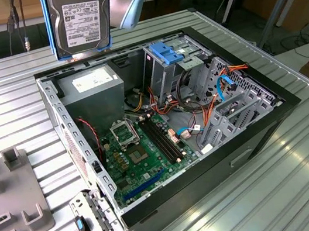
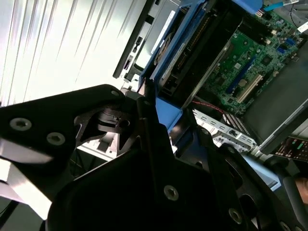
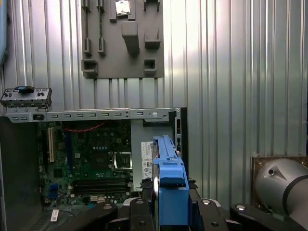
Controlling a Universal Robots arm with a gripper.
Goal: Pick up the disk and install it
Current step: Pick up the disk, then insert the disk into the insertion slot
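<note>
Disk [image 1: 80, 18] status: clamped upright in my gripper [image 3: 171, 214] and held in the air above the open case [image 1: 283, 103]. Gripper state: my fingers [image 3: 143, 214] press on the disk from two opposite sides, as the first wrist view shows, and the blue rail along the disk's edge stands between them. In the exterior view the white label faces the camera and the blue rails run down both long edges. The lower edge lines up with the far rim of the case, above the power supply [image 1: 93, 87]. My silver wrist joint [image 1: 126, 1] sits just behind the disk, toward the exterior view's right. Case contents: the green motherboard [image 1: 143, 153] lies flat on the floor of the case. The power supply occupies the far corner on the exterior view's left. The drive cage [image 1: 166, 60], with its blue top, stands beside the power supply toward the exterior view's right, with bundled cables near its base. The case rests on a ribbed metal table [image 1: 2, 93]. A grey plate [image 1: 2, 200] lies on the table, apart from the case, on the exterior view's left.
</note>
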